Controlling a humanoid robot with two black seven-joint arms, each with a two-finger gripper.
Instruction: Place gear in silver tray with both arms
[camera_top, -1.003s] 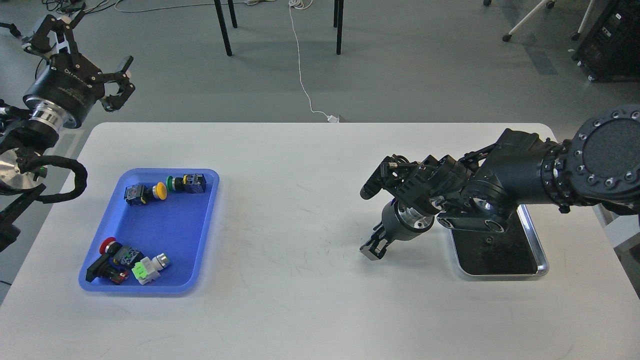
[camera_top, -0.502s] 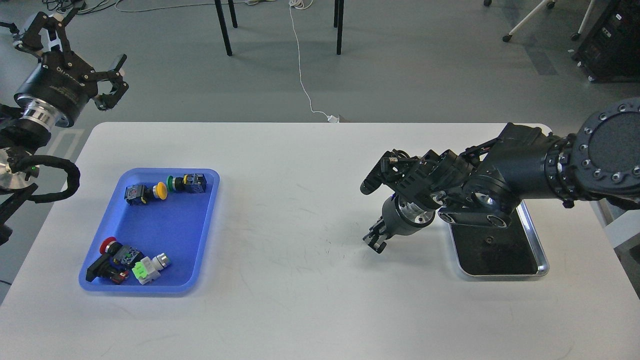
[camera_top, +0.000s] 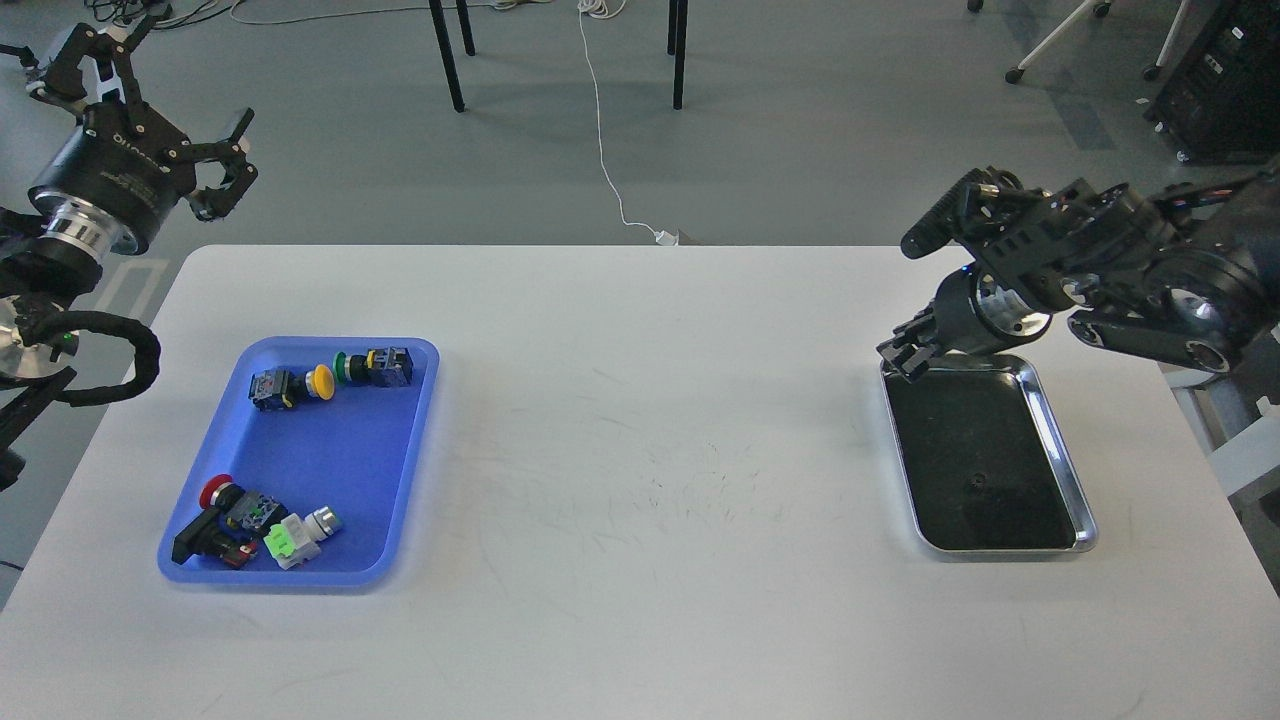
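Note:
The silver tray (camera_top: 1078, 505) lies on the right of the white table, its dark bottom bare. The gear, several push-button switch parts such as a yellow one (camera_top: 320, 380), a red one (camera_top: 215, 491) and a green-and-white one (camera_top: 290, 543), lies in a blue plastic tray (camera_top: 428, 395) on the left. My right gripper (camera_top: 903, 358) hangs just above the silver tray's far left corner; it is small and dark, and its fingers cannot be told apart. My left gripper (camera_top: 160, 105) is open and empty, raised beyond the table's far left corner.
The white table (camera_top: 640, 450) spans the view between the two trays. Black chair legs (camera_top: 447, 55) and a white cable (camera_top: 605, 150) are on the floor behind it. A white object (camera_top: 1245, 455) sits past the right edge.
My right arm has swung right and back from the table's middle to the silver tray's far edge, uncovering the tray. My left gripper rose slightly up and left, then held still.

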